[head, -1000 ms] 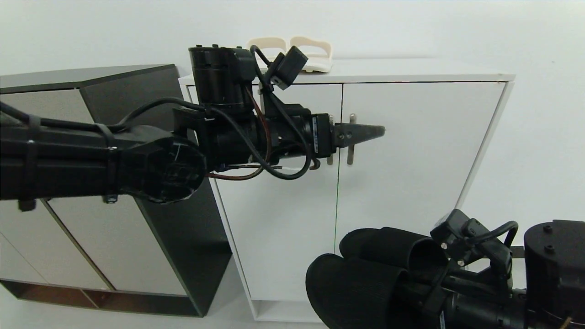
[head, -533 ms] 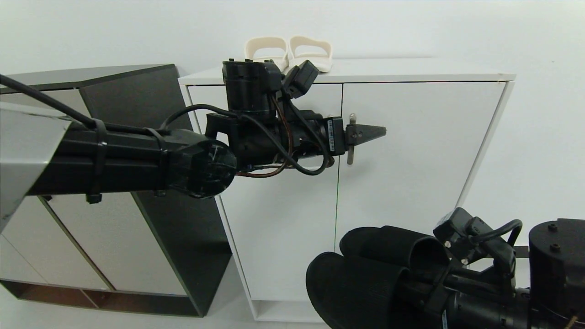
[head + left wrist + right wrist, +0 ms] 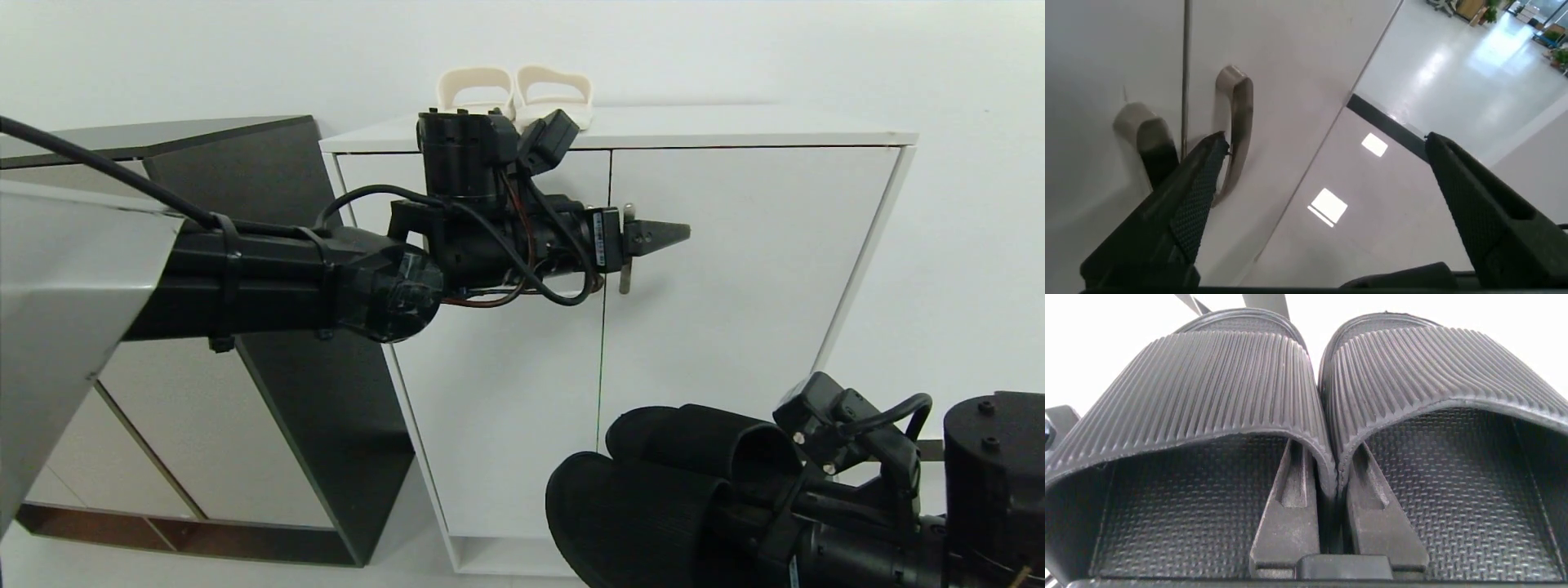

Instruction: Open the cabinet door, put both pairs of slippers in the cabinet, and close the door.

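Left claw (image 3: 1327, 147) is at the white cabinet (image 3: 735, 286), level with the two handles flanking the seam between the doors. Both doors are shut. The claw is spread wide.

Key relation: the right door's handle (image 3: 1234, 122) is an upright bar with its long axis vertical, and the claw's gap lies across that axis. The bar stands just inside one fingertip (image 3: 1212, 155), far off-centre in the gap, with the other finger well apart from it. Whether that near fingertip touches the bar I cannot tell. The left door's handle (image 3: 1139, 135) sits outside the gap, just beyond the same finger. The left arm is the one at the door, so a grasp would seem to need the bar better centred first.

Right claw (image 3: 1327, 498) is low and nearer the robot, pressed together on the two meeting inner walls of the black slippers (image 3: 653, 498), pinching the pair as one. The white slippers (image 3: 514, 90) lie side by side on the cabinet top, toward its left end.

Change: over the last second the left arm's wrist and forearm have pushed in toward the doors, while the fingertips stay at nearly the same spot by the handle. The white slippers, partly hidden by the arm before, are still partly hidden now. The right arm and the black slippers have not shifted.
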`<state>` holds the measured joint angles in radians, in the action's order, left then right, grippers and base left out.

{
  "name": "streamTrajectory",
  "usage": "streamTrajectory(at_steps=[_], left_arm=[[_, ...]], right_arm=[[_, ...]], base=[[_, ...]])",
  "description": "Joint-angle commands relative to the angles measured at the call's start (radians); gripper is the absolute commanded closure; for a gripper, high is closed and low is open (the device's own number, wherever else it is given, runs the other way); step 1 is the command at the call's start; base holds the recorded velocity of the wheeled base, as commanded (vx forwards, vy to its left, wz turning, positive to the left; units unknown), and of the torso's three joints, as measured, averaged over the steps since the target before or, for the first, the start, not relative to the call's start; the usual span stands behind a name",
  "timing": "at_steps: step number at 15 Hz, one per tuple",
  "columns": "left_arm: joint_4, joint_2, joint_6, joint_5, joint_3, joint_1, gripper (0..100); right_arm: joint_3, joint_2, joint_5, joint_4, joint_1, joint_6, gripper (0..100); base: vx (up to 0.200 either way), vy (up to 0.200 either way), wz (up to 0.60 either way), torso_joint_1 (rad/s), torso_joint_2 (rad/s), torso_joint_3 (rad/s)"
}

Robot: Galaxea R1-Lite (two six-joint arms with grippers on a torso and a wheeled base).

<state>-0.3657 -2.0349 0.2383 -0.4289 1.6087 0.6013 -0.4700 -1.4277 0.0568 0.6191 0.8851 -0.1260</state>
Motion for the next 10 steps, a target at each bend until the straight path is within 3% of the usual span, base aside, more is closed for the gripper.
streamTrajectory(at_steps=[1,8,9,10], left_arm=[[0.016,-0.025,-0.001,0.006,0.023,0.0,0],[0.039,-0.053,-0.005,0.006,0.063,0.043,0],[0.039,-0.053,-0.005,0.006,0.063,0.043,100],[0.039,-0.05,-0.005,0.006,0.059,0.041,100]], right_arm=[[-0.001,-0.002,0.0,0.001,0.0,0.0,100],[0.001,0.0,0.0,0.001,0.0,0.0,100],[0.001,0.001,0.0,-0.001,0.0,0.0,100],[0.002,0.006,-0.008,-0.006,0.003,0.002,100]], base=[[0.0,0.0,0.0,0.0,0.0,0.0],[0.0,0.0,0.0,0.0,0.0,0.0],[0.0,0.0,0.0,0.0,0.0,0.0],[0.0,0.0,0.0,0.0,0.0,0.0]])
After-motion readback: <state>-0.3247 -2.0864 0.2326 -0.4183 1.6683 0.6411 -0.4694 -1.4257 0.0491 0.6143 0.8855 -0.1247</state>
